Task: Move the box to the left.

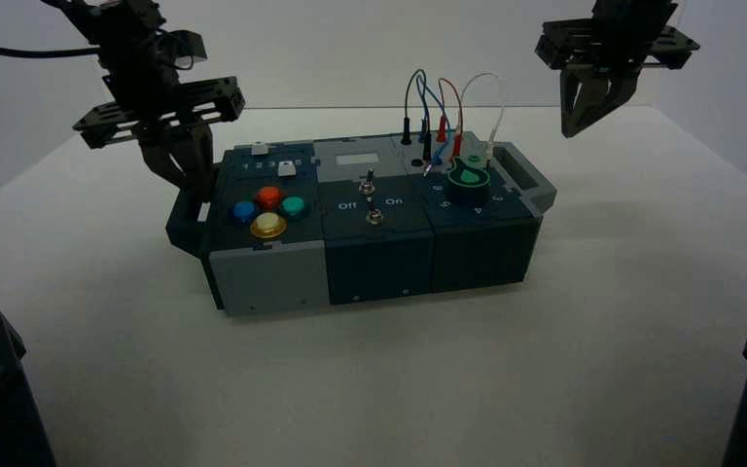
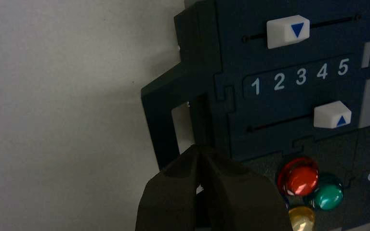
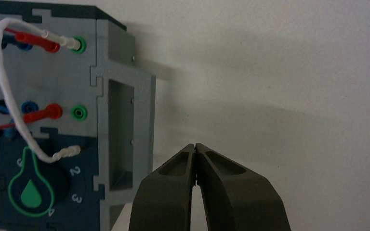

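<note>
As wires [image 1: 449, 112] loop — left tool [image 1: 191, 182] overlaps handle [image 1: 187, 216].

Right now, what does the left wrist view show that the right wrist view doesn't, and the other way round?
Only the left wrist view: two white sliders, the numbers 1 to 5, red, green and yellow push buttons, and the dark left-end handle.
Only the right wrist view: looping wires, the green-marked knob and the grey right-end handle.
Both: part of the box and bare table.

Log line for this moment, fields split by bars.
left gripper: at box's left end handle | right gripper: in motion off box's right end | box: on table
</note>
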Action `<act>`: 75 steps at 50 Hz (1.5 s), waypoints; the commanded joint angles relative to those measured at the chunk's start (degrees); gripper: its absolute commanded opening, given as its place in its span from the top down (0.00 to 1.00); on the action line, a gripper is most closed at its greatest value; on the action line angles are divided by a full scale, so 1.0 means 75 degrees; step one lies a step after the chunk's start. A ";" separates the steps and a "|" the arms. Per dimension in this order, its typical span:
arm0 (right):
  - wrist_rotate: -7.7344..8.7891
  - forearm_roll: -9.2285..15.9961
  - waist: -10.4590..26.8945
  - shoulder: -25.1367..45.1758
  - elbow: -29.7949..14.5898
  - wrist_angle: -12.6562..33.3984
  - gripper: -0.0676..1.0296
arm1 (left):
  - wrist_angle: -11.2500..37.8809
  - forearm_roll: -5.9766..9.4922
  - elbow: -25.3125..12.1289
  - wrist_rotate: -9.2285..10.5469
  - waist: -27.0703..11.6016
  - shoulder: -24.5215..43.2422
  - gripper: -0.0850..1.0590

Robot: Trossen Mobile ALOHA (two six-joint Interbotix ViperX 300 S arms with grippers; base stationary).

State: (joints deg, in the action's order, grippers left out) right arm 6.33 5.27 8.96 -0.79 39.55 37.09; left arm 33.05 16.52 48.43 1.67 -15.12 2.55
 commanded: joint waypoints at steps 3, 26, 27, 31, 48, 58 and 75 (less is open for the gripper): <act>0.0023 0.0035 0.0035 0.0152 -0.0187 -0.0059 0.96 | -0.0059 -0.0129 -0.0258 -0.0012 -0.0012 0.0211 0.95; 0.0000 0.0094 0.0785 0.0914 -0.0258 -0.0059 0.96 | 0.0164 -0.0691 -0.0773 0.0000 0.0234 0.0809 0.95; 0.0000 0.0117 0.0820 0.0937 -0.0258 -0.0070 0.96 | 0.0188 -0.0738 -0.0797 0.0000 0.0270 0.0797 0.95; 0.0012 0.0141 0.0937 0.0996 -0.0270 -0.0082 0.96 | 0.0258 -0.0891 -0.0891 0.0047 0.0398 0.0762 0.95; 0.0000 0.0188 0.1395 0.1195 -0.0434 -0.0188 0.96 | 0.0598 -0.1371 -0.1418 0.0059 0.0879 0.0891 0.95; 0.0000 0.0445 0.1898 0.1395 -0.0680 -0.0246 0.96 | 0.0832 -0.1699 -0.1875 0.0059 0.1301 0.1078 0.95; -0.0012 0.0773 0.2531 0.1734 -0.1078 -0.0434 0.96 | 0.0879 -0.1898 -0.2309 -0.0059 0.2039 0.1301 0.95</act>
State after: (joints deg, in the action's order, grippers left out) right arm 6.15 9.93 25.58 12.48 33.66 34.63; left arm 39.81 2.81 33.05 1.32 -2.11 12.83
